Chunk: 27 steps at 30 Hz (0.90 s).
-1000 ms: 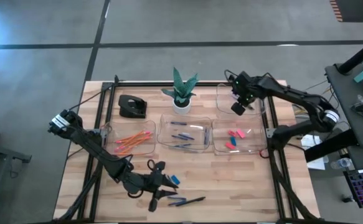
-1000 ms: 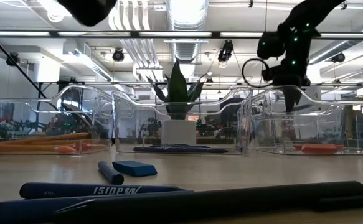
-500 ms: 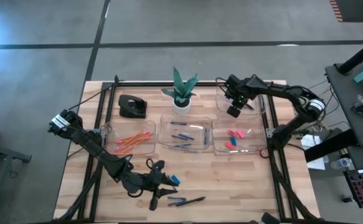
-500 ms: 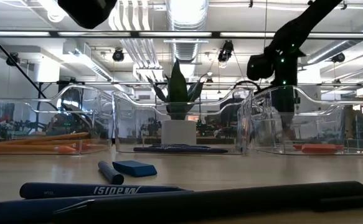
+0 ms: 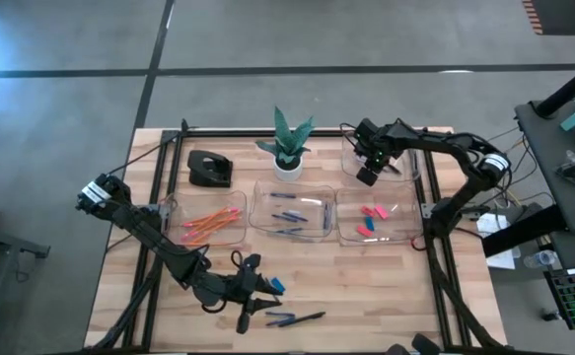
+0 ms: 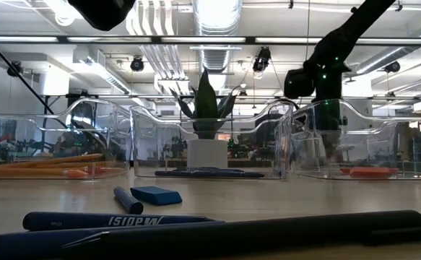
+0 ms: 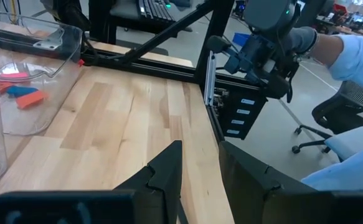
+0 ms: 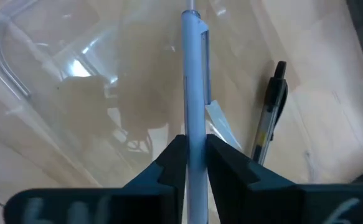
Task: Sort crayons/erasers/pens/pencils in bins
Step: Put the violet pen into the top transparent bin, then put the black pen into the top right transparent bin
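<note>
Lowering the pen (image 8: 193, 93) flat into the far bin (image 5: 405, 170) suits the right pincer (image 8: 195, 149) pinching it; left pincer (image 7: 200, 163) sits part-spread.

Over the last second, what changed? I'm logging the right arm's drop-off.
The right hand, with a pale pen between its fingers, moved left and down into the back-right bin. The left hand and the loose pens stayed put.
</note>
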Tool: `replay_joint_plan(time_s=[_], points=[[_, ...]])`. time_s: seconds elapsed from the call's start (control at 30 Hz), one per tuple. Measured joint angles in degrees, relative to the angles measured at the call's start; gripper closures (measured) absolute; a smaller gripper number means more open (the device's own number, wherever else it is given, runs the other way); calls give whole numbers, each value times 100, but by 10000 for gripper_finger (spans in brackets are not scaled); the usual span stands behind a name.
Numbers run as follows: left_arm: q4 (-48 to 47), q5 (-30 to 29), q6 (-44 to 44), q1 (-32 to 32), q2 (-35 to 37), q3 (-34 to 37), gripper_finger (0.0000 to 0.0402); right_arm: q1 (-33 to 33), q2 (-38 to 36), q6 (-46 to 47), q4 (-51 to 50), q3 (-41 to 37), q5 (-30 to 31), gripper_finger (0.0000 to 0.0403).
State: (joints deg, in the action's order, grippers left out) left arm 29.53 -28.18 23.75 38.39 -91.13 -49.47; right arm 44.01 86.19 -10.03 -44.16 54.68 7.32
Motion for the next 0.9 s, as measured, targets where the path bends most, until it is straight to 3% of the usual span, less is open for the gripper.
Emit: replay_joint_plan(time_s=[0.23, 0.4, 0.57, 0.73, 0.9], points=[[5, 0, 2, 0, 0, 0, 310, 28, -55, 188, -11, 0, 89, 301], [-1, 0, 2, 0, 0, 2, 310, 15, -320, 339, -1089, 403, 635, 272], [-1, 0, 4, 0, 0, 13, 310, -237, -1031, 817, -1600, 640, 331, 272], [-2, 0, 389, 0, 0, 17, 310, -1216, -2078, 1192, -1355, 487, -277, 281], [-4, 0, 593, 13, 0, 20, 310, -2909, -2957, 1962, -536, 53, -320, 282]])
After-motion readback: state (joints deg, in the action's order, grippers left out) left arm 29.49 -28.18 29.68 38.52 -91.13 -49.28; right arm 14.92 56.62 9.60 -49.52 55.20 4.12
